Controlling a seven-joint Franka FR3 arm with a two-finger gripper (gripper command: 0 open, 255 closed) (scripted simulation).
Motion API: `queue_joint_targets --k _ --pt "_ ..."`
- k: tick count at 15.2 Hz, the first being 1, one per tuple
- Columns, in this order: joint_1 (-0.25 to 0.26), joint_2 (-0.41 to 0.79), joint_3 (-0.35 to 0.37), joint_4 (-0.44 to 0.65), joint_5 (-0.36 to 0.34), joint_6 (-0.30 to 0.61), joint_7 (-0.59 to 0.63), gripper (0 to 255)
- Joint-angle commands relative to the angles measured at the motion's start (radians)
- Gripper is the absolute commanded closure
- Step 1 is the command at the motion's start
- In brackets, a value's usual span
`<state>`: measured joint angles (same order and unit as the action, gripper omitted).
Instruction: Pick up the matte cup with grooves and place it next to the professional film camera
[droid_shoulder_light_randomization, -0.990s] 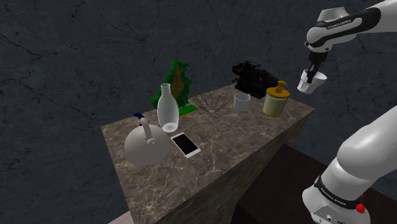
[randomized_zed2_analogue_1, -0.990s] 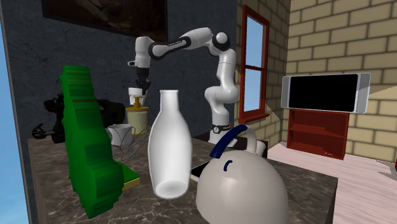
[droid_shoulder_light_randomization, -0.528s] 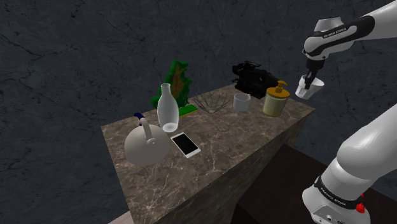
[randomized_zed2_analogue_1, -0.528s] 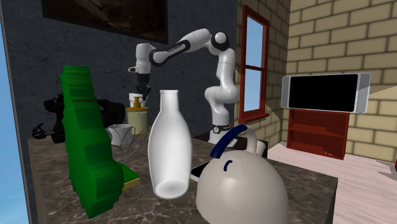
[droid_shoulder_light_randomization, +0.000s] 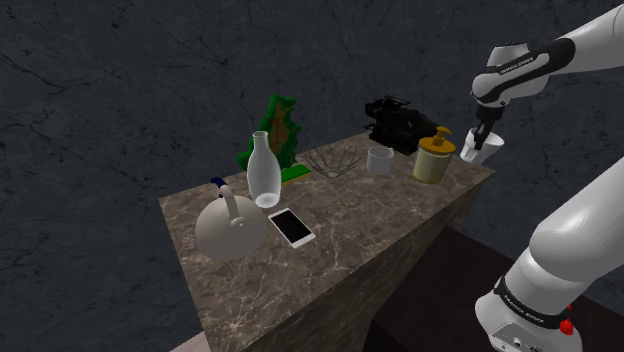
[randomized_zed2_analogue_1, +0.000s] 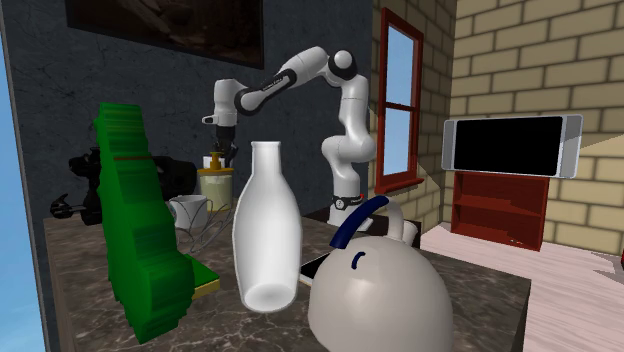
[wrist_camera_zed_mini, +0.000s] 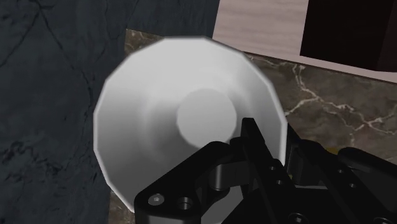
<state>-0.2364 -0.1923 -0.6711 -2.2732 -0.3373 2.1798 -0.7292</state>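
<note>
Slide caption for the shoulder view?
Black gripper holds white cup aloft near yellow dispenser and black film camera at marble table's end.

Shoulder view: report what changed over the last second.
The tool, gripping the white cup, dropped lower and slightly toward the shoulder view's left, nearer the yellow dispenser. Its grip on the cup held. Everything on the marble table stayed put.
</note>
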Motion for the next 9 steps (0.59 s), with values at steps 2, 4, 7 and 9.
queue_joint_targets --k 2,4,7,9 --pt "0.000 0.024 -0.009 -0.027 0.006 0.050 0.000 255" --pt "0.001 0.041 -0.015 -0.041 0.011 0.079 -0.002 255" --pt "0.002 0.068 -0.023 -0.062 0.022 0.124 -0.006 255" --pt "0.003 0.088 -0.028 -0.075 0.030 0.154 -0.010 255"
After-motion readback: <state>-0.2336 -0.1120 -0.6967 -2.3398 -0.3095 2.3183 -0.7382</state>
